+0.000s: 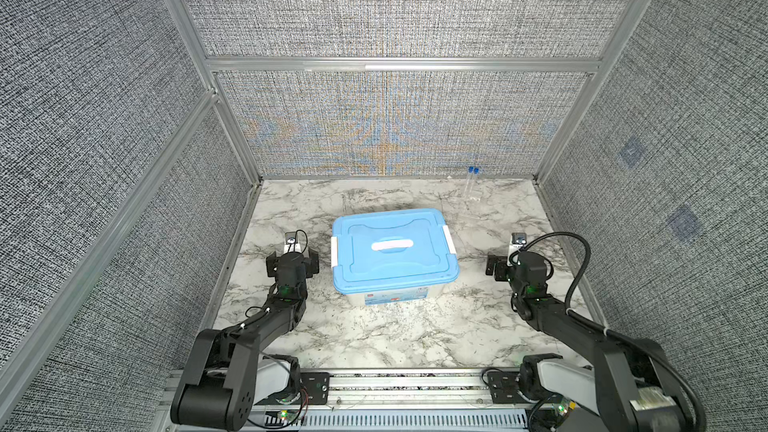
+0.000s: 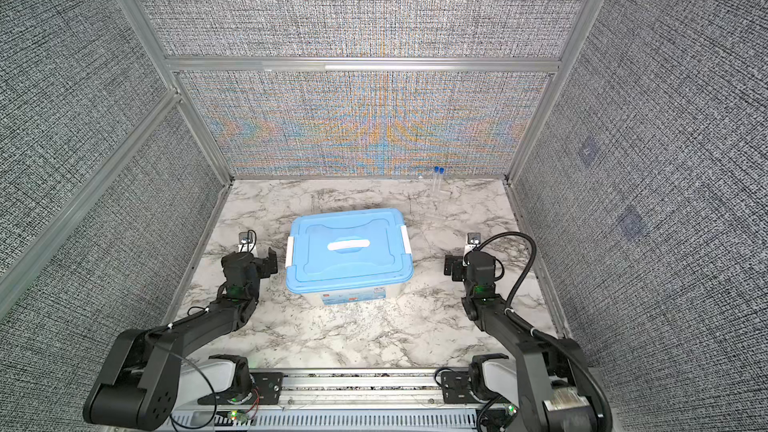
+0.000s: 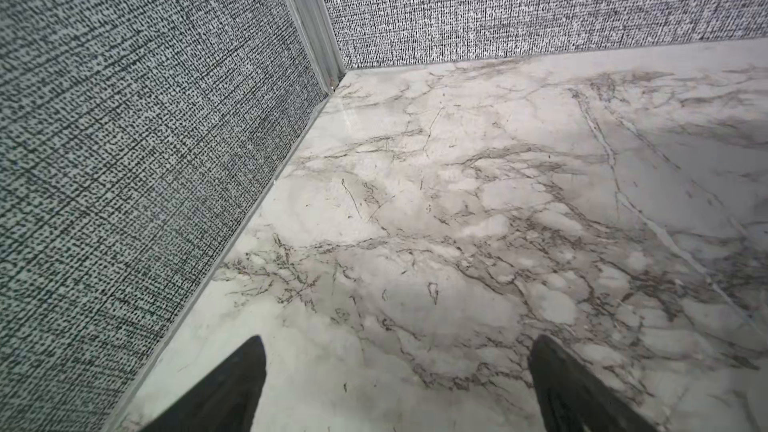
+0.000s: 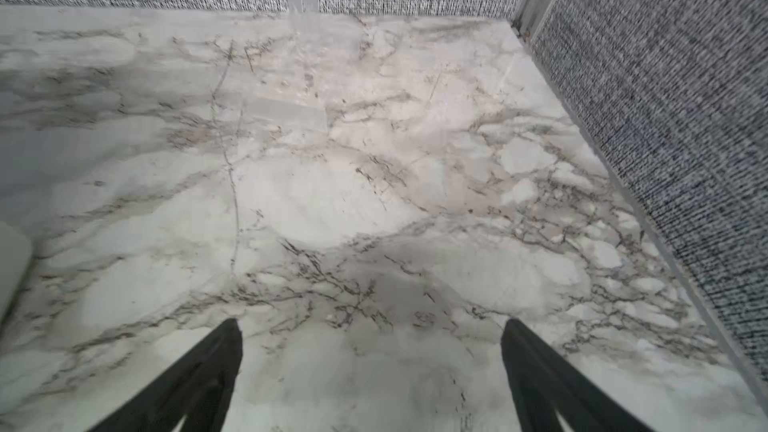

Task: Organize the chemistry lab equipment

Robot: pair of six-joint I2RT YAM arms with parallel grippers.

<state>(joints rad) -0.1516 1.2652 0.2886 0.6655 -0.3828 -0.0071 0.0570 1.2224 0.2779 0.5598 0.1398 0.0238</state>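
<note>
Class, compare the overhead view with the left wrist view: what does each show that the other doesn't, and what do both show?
Only a top view shows the blue-lidded tub, the two blue-capped tubes at the back, and the right arm. Only the left wrist view looks between the fingers of the open left gripper: nothing there. Both show the marble table and the woven wall.

At frame centre you see a rectangular light-blue plastic lid point(image 1: 415, 268) with a white handle point(image 1: 392, 245) on a white plastic tub point(image 1: 361, 300). Upper right, two slim clear tubes point(image 1: 471, 184) wear blue caps. The flat tabletop point(image 1: 374, 338) is white marble, grey-veined.
</note>
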